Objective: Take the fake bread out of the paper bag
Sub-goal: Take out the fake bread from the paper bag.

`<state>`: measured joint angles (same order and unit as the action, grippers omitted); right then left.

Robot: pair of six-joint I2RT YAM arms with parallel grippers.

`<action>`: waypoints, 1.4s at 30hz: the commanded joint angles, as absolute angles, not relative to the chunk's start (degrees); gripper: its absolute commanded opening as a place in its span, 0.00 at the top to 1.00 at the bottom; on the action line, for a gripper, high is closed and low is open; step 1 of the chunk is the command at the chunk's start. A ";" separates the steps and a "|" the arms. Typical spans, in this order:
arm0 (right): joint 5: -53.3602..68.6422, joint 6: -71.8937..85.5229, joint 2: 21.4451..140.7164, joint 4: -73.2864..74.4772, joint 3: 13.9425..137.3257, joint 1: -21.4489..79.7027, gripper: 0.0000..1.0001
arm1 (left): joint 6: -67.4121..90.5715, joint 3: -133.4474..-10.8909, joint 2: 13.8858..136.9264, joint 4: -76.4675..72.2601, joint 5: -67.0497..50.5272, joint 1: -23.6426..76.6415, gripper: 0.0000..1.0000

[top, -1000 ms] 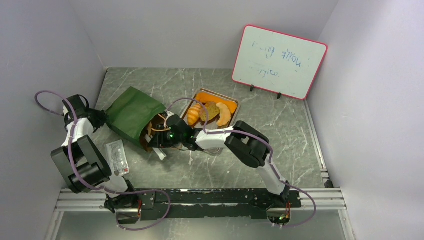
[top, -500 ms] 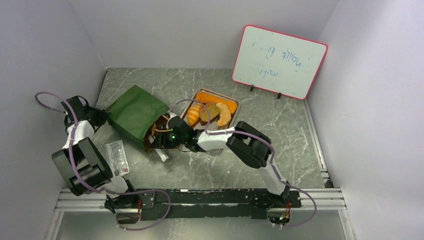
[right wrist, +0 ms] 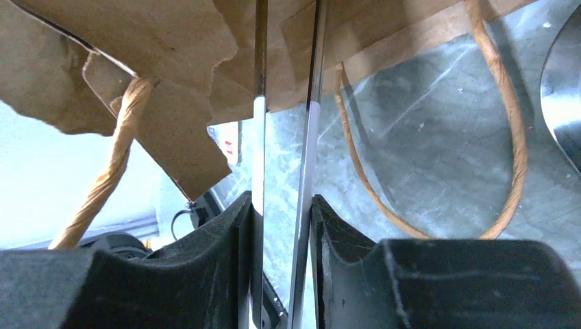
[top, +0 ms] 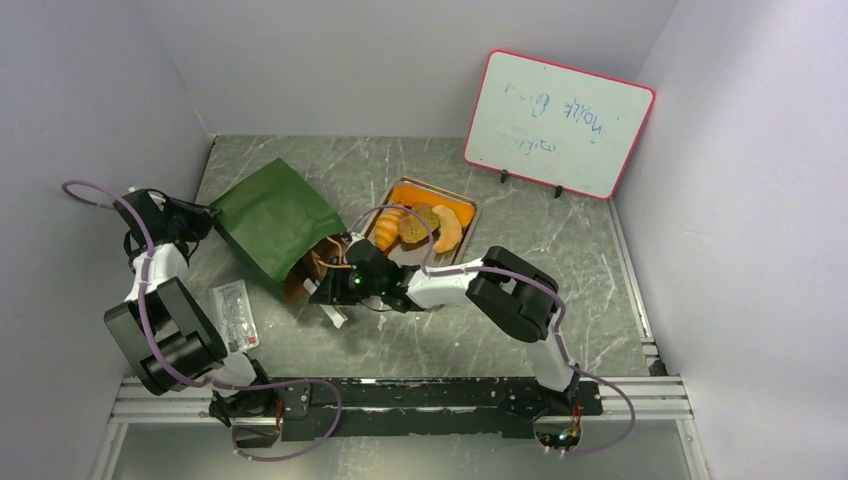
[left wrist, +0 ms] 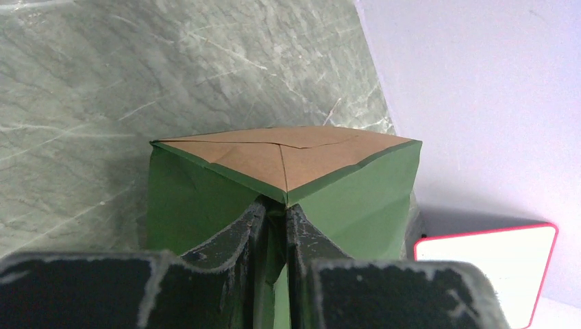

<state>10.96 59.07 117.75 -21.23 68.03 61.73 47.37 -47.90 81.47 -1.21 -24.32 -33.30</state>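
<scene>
The dark green paper bag (top: 268, 218) lies tilted on the table, its brown mouth (top: 304, 277) facing the arms. My left gripper (top: 203, 219) is shut on a fold at the bag's closed bottom (left wrist: 342, 199), where the left wrist view shows its fingers (left wrist: 274, 209) pinching green paper. My right gripper (top: 326, 291) is at the bag's mouth, shut on thin metal tongs (right wrist: 312, 137). The tongs' blades reach up to the torn brown rim (right wrist: 171, 82) between the twisted handles (right wrist: 510, 130). No bread shows inside the bag. Three bread pieces, among them a croissant (top: 388, 228), lie in the tray.
A metal tray (top: 472, 211) with an orange liner stands right of the bag. A clear plastic packet (top: 235, 312) lies at the front left. A pink-framed whiteboard (top: 557, 122) leans at the back right. Walls close in on the left, back and right.
My left gripper has raised the bag's bottom and swung it toward the back. My right gripper with the tongs has drawn back slightly right and toward the front, still at the mouth.
</scene>
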 commanded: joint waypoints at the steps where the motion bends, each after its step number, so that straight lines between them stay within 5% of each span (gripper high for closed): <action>1: 12.97 62.77 114.88 -28.39 66.94 62.02 0.69 | 47.40 -47.63 79.89 -5.64 -28.04 -33.93 0.93; 42: 19.69 78.58 106.09 -45.97 47.26 59.02 0.68 | 49.65 -46.31 80.20 -6.57 -29.23 -34.98 0.93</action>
